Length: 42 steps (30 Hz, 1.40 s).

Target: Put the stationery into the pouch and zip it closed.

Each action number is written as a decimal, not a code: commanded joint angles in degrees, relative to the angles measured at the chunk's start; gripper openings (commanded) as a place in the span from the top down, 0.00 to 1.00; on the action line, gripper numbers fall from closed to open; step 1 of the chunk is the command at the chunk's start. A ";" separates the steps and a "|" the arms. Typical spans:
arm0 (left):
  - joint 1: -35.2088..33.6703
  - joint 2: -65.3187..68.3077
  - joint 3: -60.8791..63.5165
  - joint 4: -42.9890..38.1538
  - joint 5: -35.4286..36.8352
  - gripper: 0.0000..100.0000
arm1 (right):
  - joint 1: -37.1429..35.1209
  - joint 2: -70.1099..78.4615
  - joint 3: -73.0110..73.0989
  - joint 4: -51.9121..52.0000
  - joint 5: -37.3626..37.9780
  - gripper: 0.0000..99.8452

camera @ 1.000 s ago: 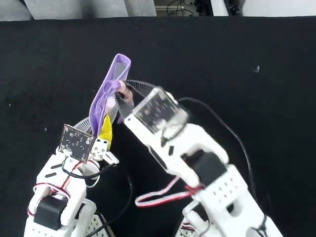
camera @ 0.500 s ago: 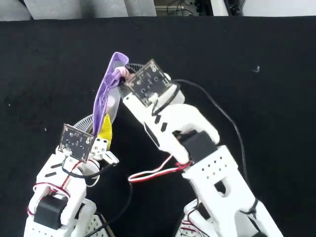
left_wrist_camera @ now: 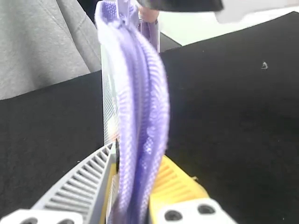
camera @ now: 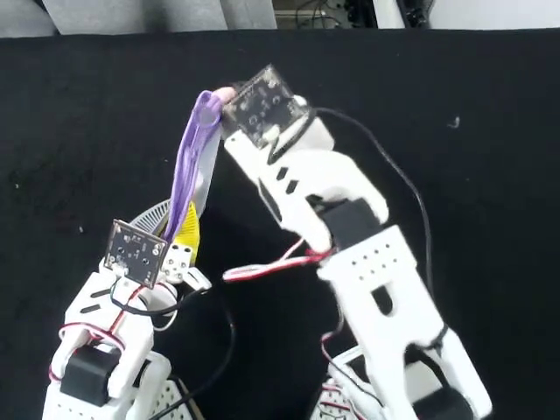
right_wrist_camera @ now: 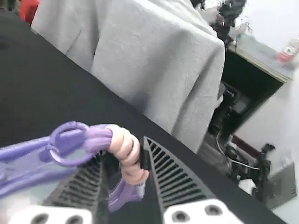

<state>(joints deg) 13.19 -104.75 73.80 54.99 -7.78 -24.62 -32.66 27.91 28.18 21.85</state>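
A purple pouch (camera: 187, 171) with a clear side hangs stretched above the black table, running from the near left toward the far middle. My left gripper (camera: 182, 229) is shut on its near end, and the purple fabric (left_wrist_camera: 140, 107) sits pinched between the grey and yellow fingers of this gripper (left_wrist_camera: 135, 163). My right gripper (camera: 220, 101) is at the pouch's far end, shut on the pink zipper pull (right_wrist_camera: 127, 149) beside a purple ring (right_wrist_camera: 70, 137). What lies inside the pouch cannot be made out.
The black tabletop (camera: 455, 175) spreads wide to the right and far side. Grey fabric (camera: 131, 13) hangs beyond the far edge. Red-and-white cable (camera: 262, 267) loops between the two arms near the front.
My right gripper has travelled along the pouch from its middle to its far end with the pink pull in it. The pouch now hangs straighter. The left arm has kept still.
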 commanded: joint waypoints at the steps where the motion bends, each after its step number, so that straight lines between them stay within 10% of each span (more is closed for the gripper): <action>1: -0.57 0.00 0.48 1.05 -0.26 0.97 | 6.77 3.21 -7.96 -2.11 0.26 0.99; 42: -0.48 0.09 0.75 0.62 0.18 0.95 | 10.46 15.08 -23.08 4.13 -0.26 0.99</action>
<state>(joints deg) 13.27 -104.75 74.07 54.99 -7.78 -17.85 -13.76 8.92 32.92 21.85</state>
